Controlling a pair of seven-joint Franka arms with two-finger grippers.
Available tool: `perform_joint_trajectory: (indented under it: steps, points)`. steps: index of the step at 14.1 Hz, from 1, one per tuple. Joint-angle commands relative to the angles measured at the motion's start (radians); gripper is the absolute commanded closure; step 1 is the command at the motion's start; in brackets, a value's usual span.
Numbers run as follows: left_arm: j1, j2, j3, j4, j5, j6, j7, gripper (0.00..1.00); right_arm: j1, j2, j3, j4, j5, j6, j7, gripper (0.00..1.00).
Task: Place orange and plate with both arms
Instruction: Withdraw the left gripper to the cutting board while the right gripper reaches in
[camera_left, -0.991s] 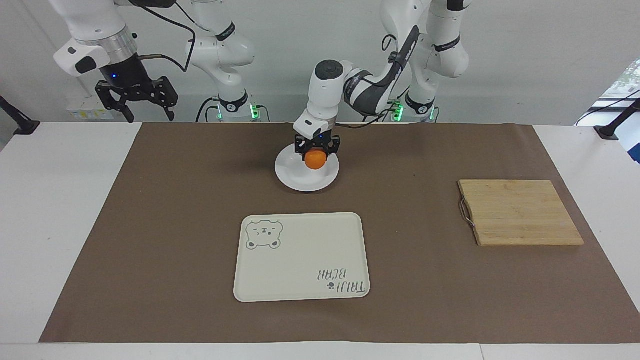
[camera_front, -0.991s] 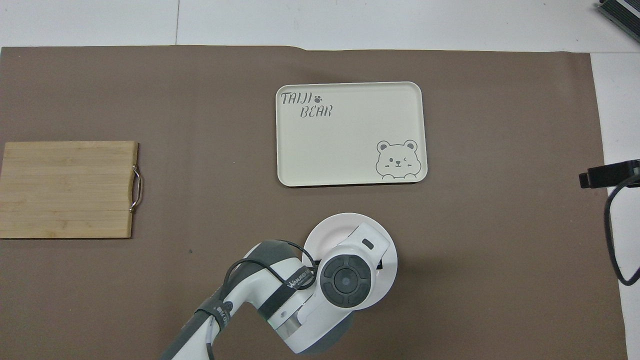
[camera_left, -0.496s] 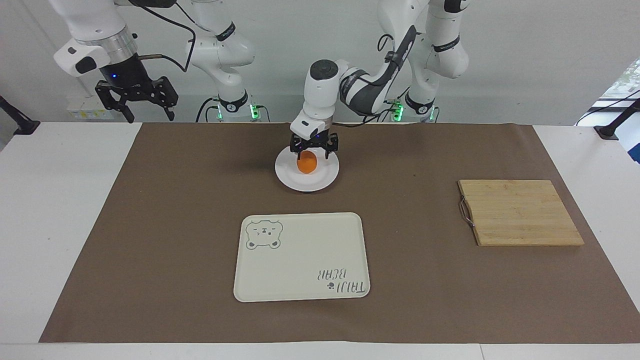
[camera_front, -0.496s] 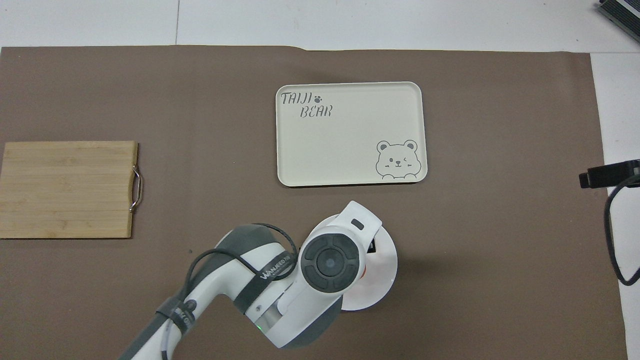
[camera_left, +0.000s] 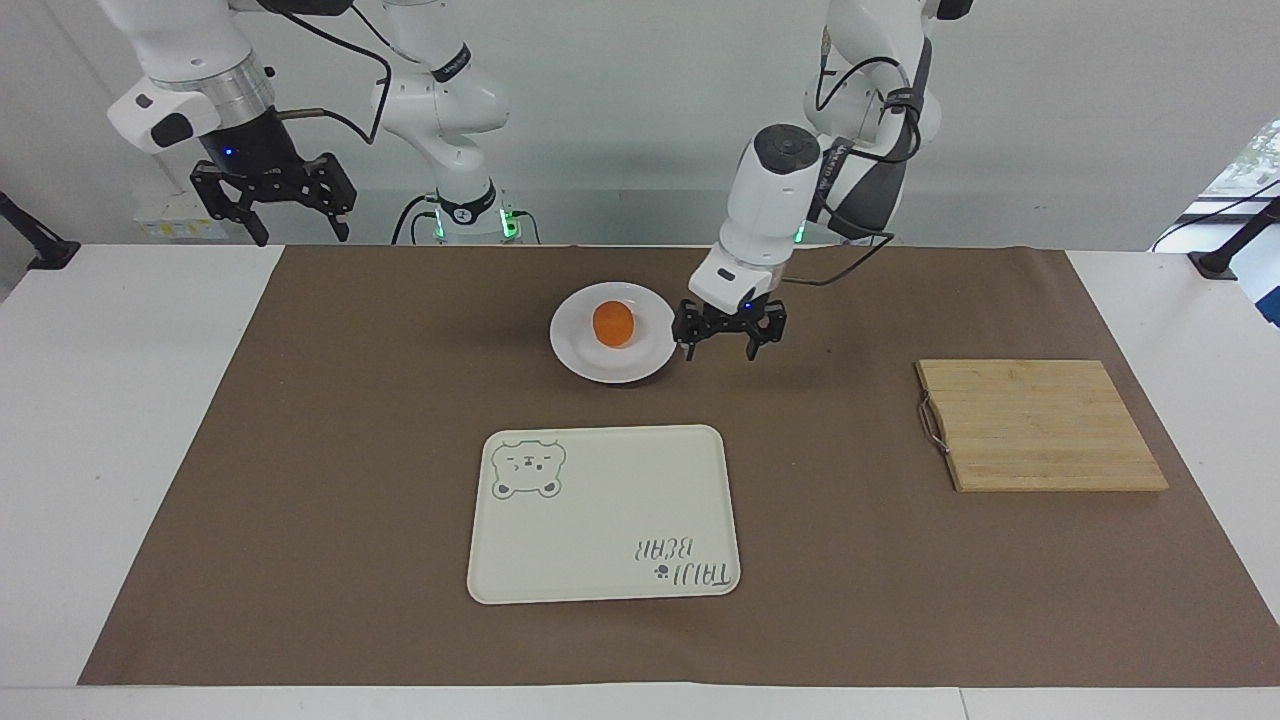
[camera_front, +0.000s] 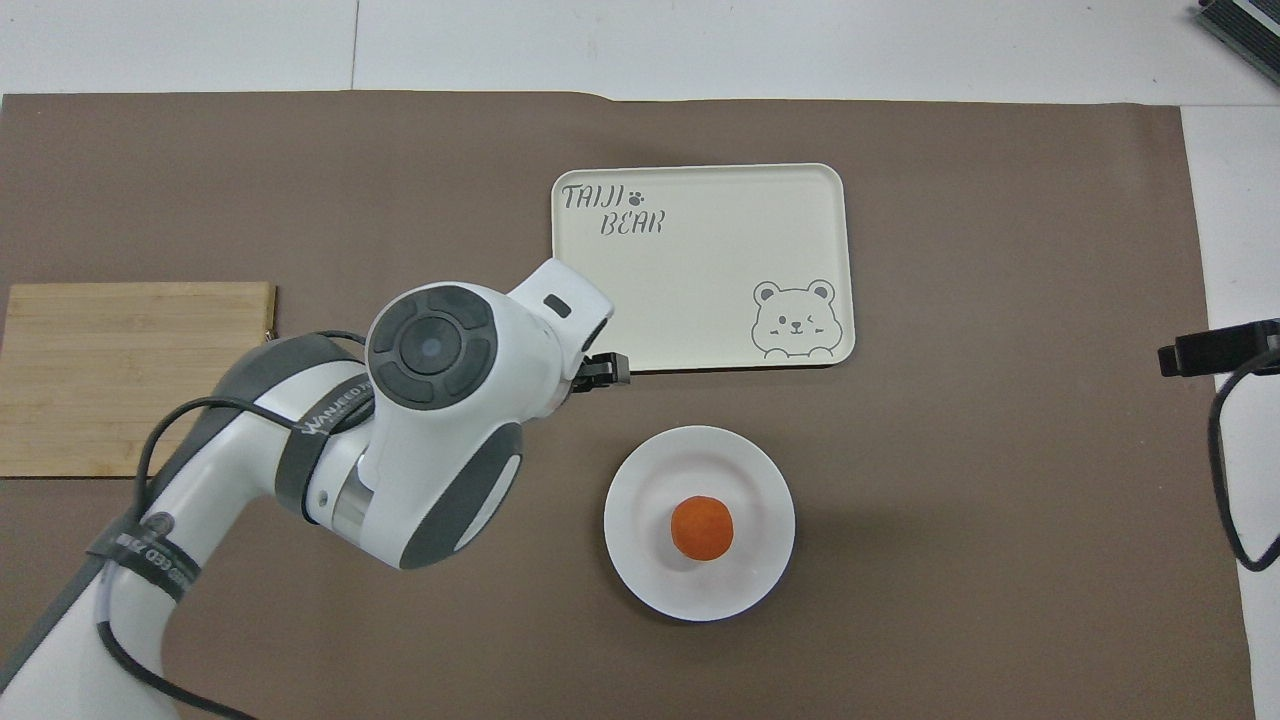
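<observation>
1. White wall stands at the robots' end of the white bench, and a brown mat covers most of the bench top.
2. On the mat, near the robots, sits the white plate, flat and round.
3. The orange rests on the plate, about at its middle, with nothing touching it.
4. The left tool hangs well above the mat beside the plate, on the side toward the left arm's end of the bench. Its fingers are spread apart and point down, and they hold nothing.
5. In the overhead view the left arm's wrist covers most of that tool; only a dark fingertip shows past it, at the edge of the tray.
6. The cream tray with a bear print lies farther from the robots than the plate, apart from it, with nothing on it.
7. A wooden cutting board with a metal handle lies toward the left arm's end of the bench, well apart from the plate.
8. The right tool waits high in the air over the right arm's end of the bench. Its fingers are spread apart and it holds nothing.
</observation>
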Motion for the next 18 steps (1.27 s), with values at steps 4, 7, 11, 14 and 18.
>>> perform_joint_trajectory:
  steps: [4, 7, 11, 14, 18]
  points:
    - [0.227, -0.034, -0.011, 0.036, -0.007, -0.098, 0.302, 0.00, -0.005, -0.005, -0.004, 0.008, -0.025, -0.012, 0.020, 0.00]
    - [0.336, -0.080, -0.009, 0.045, -0.007, -0.149, 0.458, 0.00, -0.009, -0.006, -0.012, 0.006, -0.013, -0.017, 0.003, 0.00]
    - [0.419, -0.108, -0.008, 0.151, 0.008, -0.332, 0.573, 0.00, 0.049, -0.005, 0.016, -0.089, 0.024, 0.111, -0.053, 0.00]
    - [0.477, -0.144, -0.003, 0.164, 0.007, -0.418, 0.639, 0.00, 0.092, 0.009, 0.021, -0.221, 0.154, 0.250, -0.048, 0.00]
    - [0.480, -0.129, 0.009, 0.268, 0.005, -0.581, 0.634, 0.00, 0.155, 0.092, 0.021, -0.279, 0.269, 0.321, -0.056, 0.00]
